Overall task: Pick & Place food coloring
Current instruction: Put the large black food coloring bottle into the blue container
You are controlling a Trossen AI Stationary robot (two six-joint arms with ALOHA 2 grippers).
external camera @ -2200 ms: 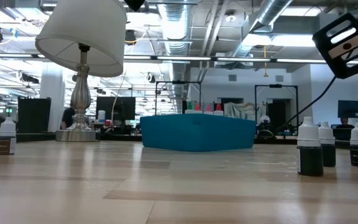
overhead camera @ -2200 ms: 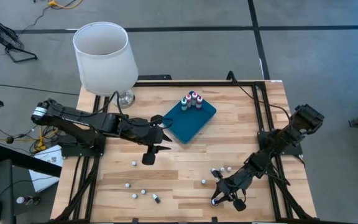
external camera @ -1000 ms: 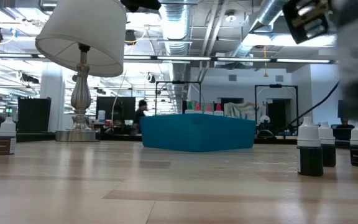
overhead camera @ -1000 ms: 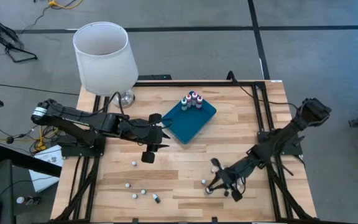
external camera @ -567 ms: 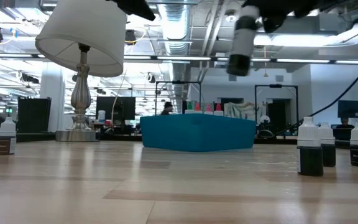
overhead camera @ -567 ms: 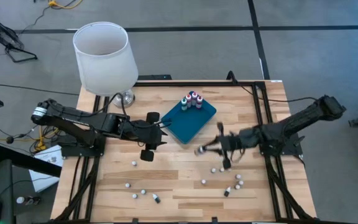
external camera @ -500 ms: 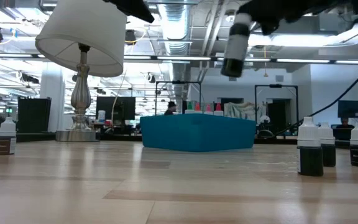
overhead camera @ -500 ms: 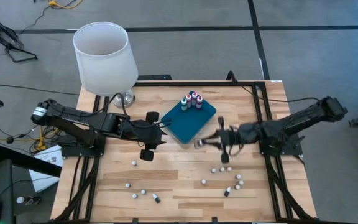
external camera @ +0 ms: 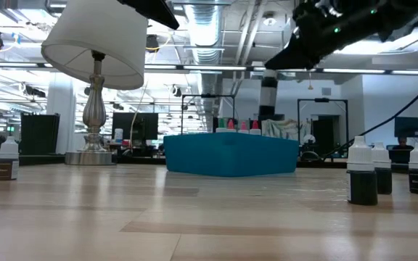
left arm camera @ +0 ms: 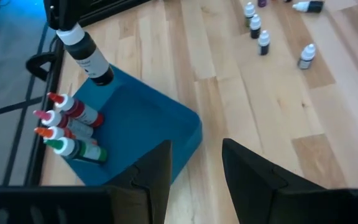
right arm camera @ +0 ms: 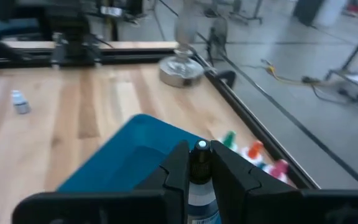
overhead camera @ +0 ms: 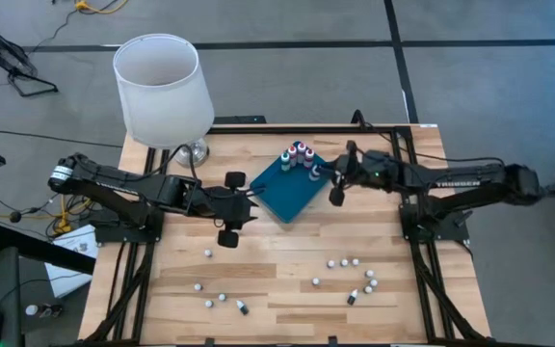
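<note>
- A white-shaded lamp (overhead camera: pixel 162 87) stands at the table's (overhead camera: pixel 287 260) 10 o'clock corner.
- The left gripper (overhead camera: pixel 242 205) waits with jaws apart above the table, just at 9 o'clock of the teal tray (overhead camera: pixel 292 191).
- Four food coloring bottles (overhead camera: pixel 300 154) with coloured tops stand grouped at the tray's 12 o'clock end.
- The right gripper (overhead camera: pixel 336 178) is clamped on a dark bottle (external camera: pixel 268 90), held upright above the tray's 3 o'clock edge.
- More small bottles (overhead camera: pixel 353 275) lie scattered near the table's 5 and 7 o'clock areas.
</note>
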